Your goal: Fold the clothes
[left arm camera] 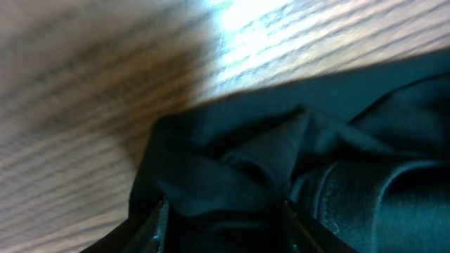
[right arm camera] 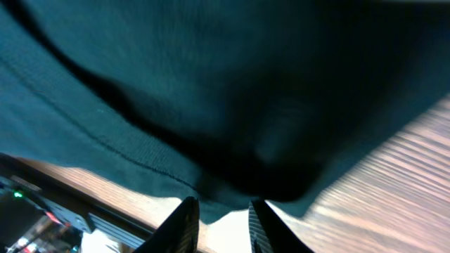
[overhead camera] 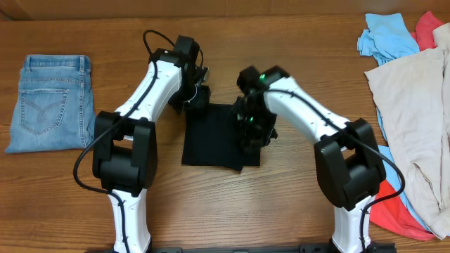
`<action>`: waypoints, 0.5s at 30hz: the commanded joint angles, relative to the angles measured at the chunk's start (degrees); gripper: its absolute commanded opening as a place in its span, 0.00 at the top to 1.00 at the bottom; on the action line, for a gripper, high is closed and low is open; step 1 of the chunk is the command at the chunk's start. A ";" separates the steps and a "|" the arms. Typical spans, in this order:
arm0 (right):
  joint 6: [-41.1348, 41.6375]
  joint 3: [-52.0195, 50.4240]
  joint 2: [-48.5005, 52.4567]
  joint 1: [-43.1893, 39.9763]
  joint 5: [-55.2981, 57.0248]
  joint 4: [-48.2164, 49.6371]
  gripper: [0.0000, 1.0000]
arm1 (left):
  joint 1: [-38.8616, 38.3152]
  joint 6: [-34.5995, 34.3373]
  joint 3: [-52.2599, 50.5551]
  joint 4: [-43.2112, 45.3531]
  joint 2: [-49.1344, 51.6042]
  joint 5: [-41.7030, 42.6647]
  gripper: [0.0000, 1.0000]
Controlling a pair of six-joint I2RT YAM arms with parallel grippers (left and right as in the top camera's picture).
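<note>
Roughly at the middle of the wooden table (overhead camera: 281, 204) lies the black T-shirt (overhead camera: 211, 140), folded down to a small upright rectangle with its lower edge a little uneven.

The left claw (overhead camera: 197, 95) is down at the shirt's eleven o'clock corner. In the left wrist view its two fingers (left arm camera: 158, 228) stand a fair way apart, with a bunched, creased fold of the black cloth filling the space between them. I cannot tell whether they pinch that fold or only straddle it. Bare wood shows beyond the cloth, toward twelve o'clock in that view.

The right claw (overhead camera: 251, 130) sits over the shirt's three o'clock edge. Its wrist view shows the fingers (right arm camera: 184, 221) narrowly parted, with a pale gap between the tips. The stitched hem of the black cloth runs just past them and is not caught between them.

At nine o'clock on the table, well apart from the shirt, a pair of blue jeans (overhead camera: 49, 102) lies folded flat, back pockets up.

At three o'clock is a loose heap. A large cream garment (overhead camera: 415, 119) is spread on top, a light blue garment (overhead camera: 385, 35) is crumpled at about one o'clock, and a coral garment (overhead camera: 430, 27) is just beside it. More coral and blue cloth shows under the cream one toward five o'clock.
</note>
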 commanded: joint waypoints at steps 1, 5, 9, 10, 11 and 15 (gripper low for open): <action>-0.83 -4.79 -0.63 0.26 -1.42 3.85 0.71 | 0.24 1.49 -0.42 -2.03 1.42 -1.01 0.51; 1.55 -9.70 -0.57 -1.11 8.35 8.79 0.71 | 0.26 1.49 -0.44 -7.65 1.44 -1.05 0.68; 4.17 -9.62 -0.57 -5.07 19.17 10.80 0.72 | 0.26 0.63 -0.63 -14.67 1.44 -3.04 0.80; 4.15 -9.62 -0.57 -6.10 20.39 11.87 0.72 | 0.26 -0.20 -0.83 -16.13 1.44 -3.43 0.81; 3.93 -9.62 -0.57 -7.37 21.62 13.68 0.72 | 0.26 -0.55 -1.09 -17.35 1.42 -3.39 0.81; 0.87 -9.62 -0.57 -10.25 21.68 19.39 0.72 | 0.20 -2.10 -1.64 -20.92 1.42 -3.32 0.85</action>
